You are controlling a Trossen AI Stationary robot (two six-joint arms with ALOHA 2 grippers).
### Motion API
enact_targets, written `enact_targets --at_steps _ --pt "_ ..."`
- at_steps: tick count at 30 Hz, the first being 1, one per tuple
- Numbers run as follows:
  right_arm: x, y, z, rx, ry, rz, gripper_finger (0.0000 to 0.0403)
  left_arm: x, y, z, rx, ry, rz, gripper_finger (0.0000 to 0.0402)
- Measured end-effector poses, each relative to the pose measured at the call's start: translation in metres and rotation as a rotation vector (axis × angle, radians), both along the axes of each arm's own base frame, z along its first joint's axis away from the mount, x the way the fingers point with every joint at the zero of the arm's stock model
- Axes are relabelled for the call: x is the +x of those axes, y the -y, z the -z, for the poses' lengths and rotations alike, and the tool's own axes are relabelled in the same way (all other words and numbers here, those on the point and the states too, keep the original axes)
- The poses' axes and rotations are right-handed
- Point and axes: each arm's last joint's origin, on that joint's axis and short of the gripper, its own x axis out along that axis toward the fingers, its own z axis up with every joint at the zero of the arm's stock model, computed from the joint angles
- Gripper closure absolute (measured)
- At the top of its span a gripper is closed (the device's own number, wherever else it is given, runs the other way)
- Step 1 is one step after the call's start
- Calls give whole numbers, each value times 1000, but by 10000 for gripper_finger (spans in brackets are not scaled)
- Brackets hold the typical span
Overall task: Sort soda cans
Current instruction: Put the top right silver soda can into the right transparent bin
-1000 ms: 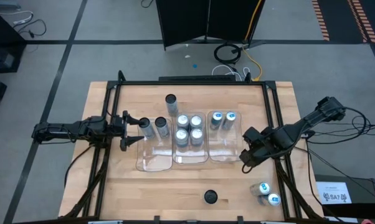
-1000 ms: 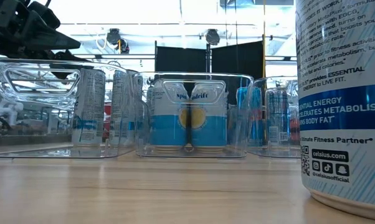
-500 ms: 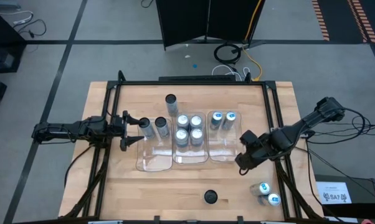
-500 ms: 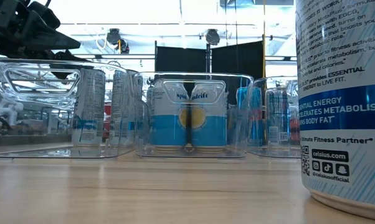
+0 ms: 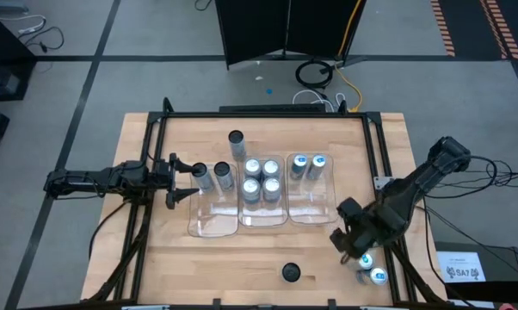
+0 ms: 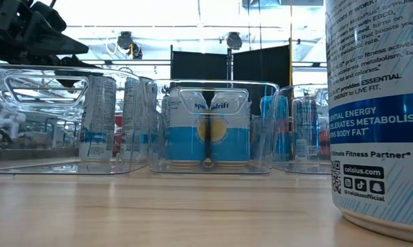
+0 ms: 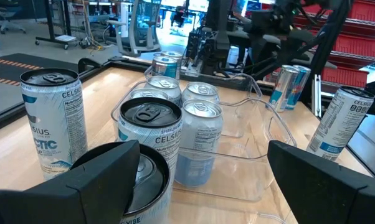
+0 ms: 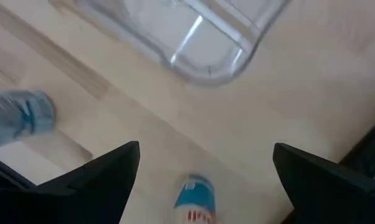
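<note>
near the table's [image 5: 156, 258] front right corner, my right tool [image 5: 349, 245] hangs wide open and empty just above two blue-topped soda cans [image 5: 378, 276] standing loose and close together, well apart from the clear trays [image 5: 214, 226]; the right tray already holds two blue-topped cans [image 5: 308, 165], the middle tray four silver-topped ones, the left tray two dark-topped ones. my left tool [image 5: 183, 179] waits by the left tray, also wide open, one finger close beside a dark-topped can [image 7: 151, 140]. risk, as i judge it: the loose pair nearly touches, so a finger descending off-centre could clip and topple the neighbour, perhaps off the table's edge.
</note>
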Motion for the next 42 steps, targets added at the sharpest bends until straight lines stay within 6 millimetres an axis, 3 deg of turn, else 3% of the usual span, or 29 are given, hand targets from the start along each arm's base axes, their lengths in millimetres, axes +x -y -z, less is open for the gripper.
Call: enact_targets --at_steps 7,14,26,33,42 --pt "-15 -30 16 25 -120 40 41 0 0 0 0 0 0 39" --pt "-30 -52 23 34 -123 63 41 0 0 0 0 0 0 39" --pt "-41 -71 23 143 -106 89 62 0 0 0 0 -1 0 39" --pt "-38 -79 22 206 -78 48 79 0 0 0 0 -1 0 39" --pt "-37 -84 34 191 -180 -40 99 0 0 0 0 -1 0 39"
